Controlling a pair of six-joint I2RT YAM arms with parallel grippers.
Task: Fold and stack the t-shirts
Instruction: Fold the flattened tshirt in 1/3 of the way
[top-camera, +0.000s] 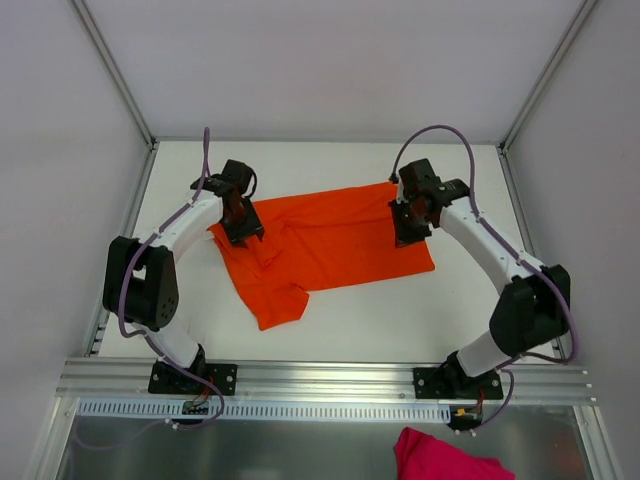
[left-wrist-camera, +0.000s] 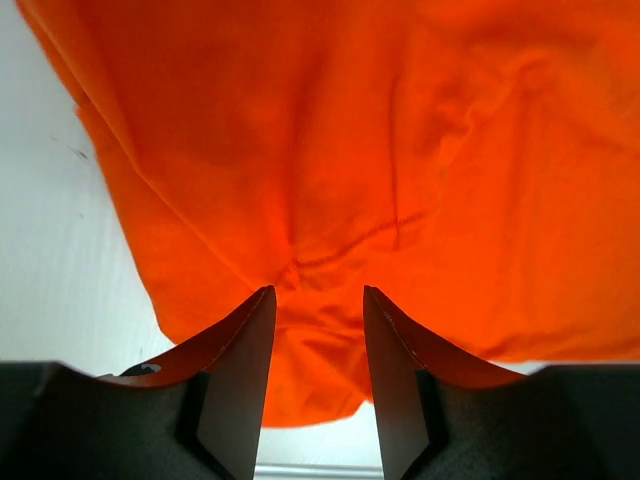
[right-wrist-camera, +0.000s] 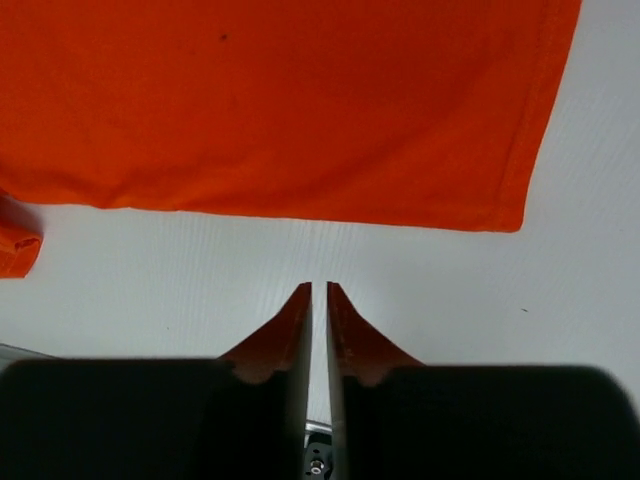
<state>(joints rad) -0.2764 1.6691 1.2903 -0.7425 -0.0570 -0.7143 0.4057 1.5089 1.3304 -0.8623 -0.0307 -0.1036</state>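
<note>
One bright orange t-shirt (top-camera: 340, 245) lies spread across the middle of the white table, with a rumpled part reaching toward the near left. My left gripper (top-camera: 245, 232) hovers over the shirt's left end. In the left wrist view its jaws (left-wrist-camera: 315, 290) stand open, with creased orange fabric (left-wrist-camera: 400, 150) showing beneath and between them. My right gripper (top-camera: 408, 235) sits at the shirt's right end. In the right wrist view its fingers (right-wrist-camera: 319, 287) are together but for a thin slit, over bare table just short of the shirt's hemmed edge (right-wrist-camera: 300, 100). Nothing is between them.
A magenta cloth (top-camera: 440, 458) lies off the table, below the aluminium rail (top-camera: 330, 378) at the near edge. Grey walls with metal posts enclose the table (top-camera: 330, 165) at the back and sides. A loose orange corner (right-wrist-camera: 15, 245) shows at the left of the right wrist view.
</note>
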